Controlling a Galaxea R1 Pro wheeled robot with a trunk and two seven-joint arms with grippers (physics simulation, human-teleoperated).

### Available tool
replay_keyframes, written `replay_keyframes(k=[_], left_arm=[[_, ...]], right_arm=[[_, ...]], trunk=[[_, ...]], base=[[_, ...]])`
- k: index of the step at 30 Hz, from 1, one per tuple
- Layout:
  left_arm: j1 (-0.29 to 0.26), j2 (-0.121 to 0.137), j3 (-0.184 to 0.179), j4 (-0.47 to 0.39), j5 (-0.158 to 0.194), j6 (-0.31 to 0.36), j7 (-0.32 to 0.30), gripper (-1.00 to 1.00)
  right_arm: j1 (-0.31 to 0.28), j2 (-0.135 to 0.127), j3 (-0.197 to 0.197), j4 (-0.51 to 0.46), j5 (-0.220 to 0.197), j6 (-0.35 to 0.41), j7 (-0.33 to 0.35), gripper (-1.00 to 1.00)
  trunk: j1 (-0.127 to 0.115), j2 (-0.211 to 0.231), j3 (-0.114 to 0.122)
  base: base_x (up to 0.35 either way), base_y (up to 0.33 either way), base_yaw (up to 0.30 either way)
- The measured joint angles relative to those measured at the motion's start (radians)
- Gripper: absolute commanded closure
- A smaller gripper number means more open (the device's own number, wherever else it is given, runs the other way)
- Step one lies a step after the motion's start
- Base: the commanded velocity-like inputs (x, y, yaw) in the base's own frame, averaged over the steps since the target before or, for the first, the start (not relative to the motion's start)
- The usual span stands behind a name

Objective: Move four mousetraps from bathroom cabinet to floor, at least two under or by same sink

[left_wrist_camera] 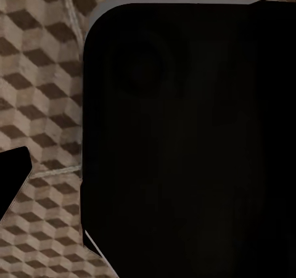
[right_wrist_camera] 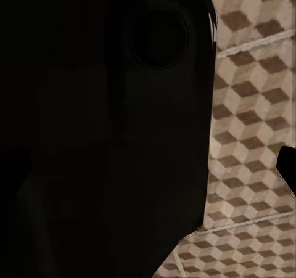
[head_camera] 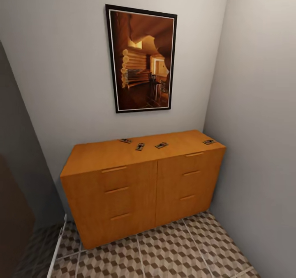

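The orange-brown cabinet [head_camera: 123,187] stands against the back wall in the head view. Several small dark mousetraps lie on its flat top: one at the left [head_camera: 126,140], one beside it [head_camera: 140,146], one near the middle [head_camera: 161,145] and one at the right corner [head_camera: 209,142]. The cube-patterned bathroom floor [head_camera: 172,253] spreads in front of the cabinet. It also appears in the left wrist view [left_wrist_camera: 43,74] and the right wrist view [right_wrist_camera: 253,124], behind a large dark robot part. A black sliver [left_wrist_camera: 12,173] juts in at one edge; another [right_wrist_camera: 287,162] does too. The sink is out of view.
A framed picture [head_camera: 142,58] hangs on the wall above the cabinet. A grey wall [head_camera: 259,126] closes the right side next to the cabinet. A dark panel [head_camera: 14,196] stands at the left. Open tiled floor lies before the drawers.
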Motion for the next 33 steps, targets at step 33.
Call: replay_keyframes(k=[33], left_arm=[[0.0, 0.0, 0.001, 0.0, -0.001, -0.001, 0.0, -1.0]], right_arm=[[0.0, -0.001, 0.001, 0.0, 0.001, 0.0, 0.0, -1.0]], trunk=[[0.001, 0.0, 0.0]], base=[[0.175, 0.0, 0.0]])
